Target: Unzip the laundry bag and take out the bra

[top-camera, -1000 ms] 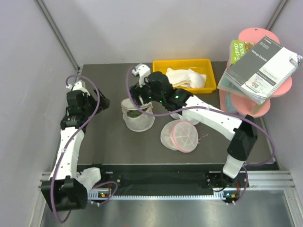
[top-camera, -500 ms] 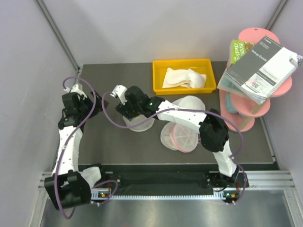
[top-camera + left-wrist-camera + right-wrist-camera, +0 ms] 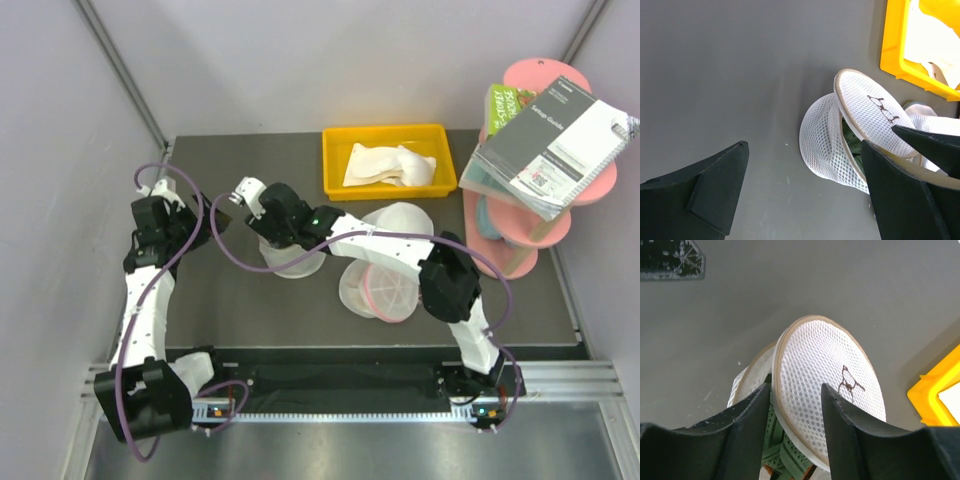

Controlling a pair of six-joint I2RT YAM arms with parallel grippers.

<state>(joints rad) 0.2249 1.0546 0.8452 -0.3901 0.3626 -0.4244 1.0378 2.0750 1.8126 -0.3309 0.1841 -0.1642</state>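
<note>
The laundry bag [image 3: 296, 264], white mesh with a beige rim, lies at the table's middle left. Its lid [image 3: 825, 370], with a small dark mark, stands raised off the body [image 3: 825, 145]. A green bra [image 3: 782, 457] shows in the gap, and also in the left wrist view [image 3: 852, 143]. My right gripper [image 3: 796, 385] is closing on the lid's rim, one finger inside the opening and one on the lid's face; from above it sits over the bag [image 3: 280, 240]. My left gripper [image 3: 804, 143] is open and empty, just left of the bag [image 3: 212, 222].
A pink-rimmed mesh bag [image 3: 385, 287] and a plain white mesh bag [image 3: 408, 217] lie right of the laundry bag. A yellow tray [image 3: 335, 172] holding white cloth [image 3: 385, 163] sits at the back. A pink shelf [image 3: 530, 232] with books stands at right. Walls close both sides.
My right arm has folded and swung left, bringing its gripper down from behind the bag onto the lid. My left gripper has stayed in place.
</note>
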